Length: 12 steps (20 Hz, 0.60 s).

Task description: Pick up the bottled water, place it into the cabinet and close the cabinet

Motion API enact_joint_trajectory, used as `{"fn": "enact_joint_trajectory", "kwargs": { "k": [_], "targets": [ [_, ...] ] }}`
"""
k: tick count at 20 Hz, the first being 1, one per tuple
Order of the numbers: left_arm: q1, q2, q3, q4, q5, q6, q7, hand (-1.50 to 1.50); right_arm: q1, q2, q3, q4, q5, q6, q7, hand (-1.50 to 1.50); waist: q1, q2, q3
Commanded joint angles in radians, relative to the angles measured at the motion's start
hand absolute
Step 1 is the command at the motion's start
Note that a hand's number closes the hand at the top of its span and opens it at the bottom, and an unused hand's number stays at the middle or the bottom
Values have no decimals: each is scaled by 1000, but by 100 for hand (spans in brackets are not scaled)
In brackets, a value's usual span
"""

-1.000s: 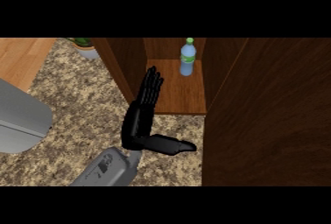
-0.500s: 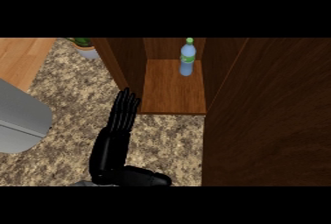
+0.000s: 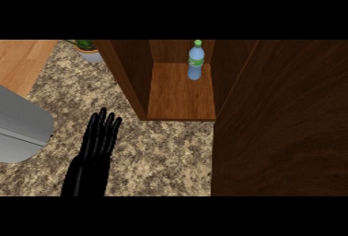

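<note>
One hand shows, the left hand (image 3: 95, 146), coming up from the lower edge at the view's left. Its fingers (image 3: 102, 126) are straight and lie side by side, only slightly fanned, pointing toward the top of the view. It holds nothing. It lies over the speckled counter (image 3: 166, 156); whether it rests on the stone I cannot tell. The right hand does not show.

Left of the hand, one grey rounded object (image 3: 20, 129) fills the view's left edge; what it is I cannot tell. Up and to the right of the fingertips, well apart from them, is one cabinet (image 3: 129, 76) of brown wood, its inside open to view. One shelf (image 3: 180, 99) is bare across its front.

There is one bottle (image 3: 195, 61), clear with a green cap. It is upright at the back of that shelf, toward the right side, well apart from the hand.

Right of the shelf, one broad dark wood panel (image 3: 285, 129) runs from top to bottom. At the upper left, beside the cabinet's outer wall, is one pale pot (image 3: 89, 54) with green leaves, and past it a strip of light wood (image 3: 20, 60).
</note>
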<state>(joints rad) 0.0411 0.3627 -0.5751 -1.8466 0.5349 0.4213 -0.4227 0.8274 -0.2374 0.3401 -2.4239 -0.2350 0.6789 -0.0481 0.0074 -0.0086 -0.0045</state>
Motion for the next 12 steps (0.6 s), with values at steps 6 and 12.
{"fn": "enact_joint_trajectory", "kwargs": {
  "k": [6,12],
  "targets": [
    [145,65,57,-77,44,-65,-60,-150,-108,90,294,-191,341,-121,190,150,7,0,-3],
    [193,99,103,-92,64,-96,-79,-150,-259,151,445,-164,437,-164,291,150,22,-5,-5]
  ]
}}
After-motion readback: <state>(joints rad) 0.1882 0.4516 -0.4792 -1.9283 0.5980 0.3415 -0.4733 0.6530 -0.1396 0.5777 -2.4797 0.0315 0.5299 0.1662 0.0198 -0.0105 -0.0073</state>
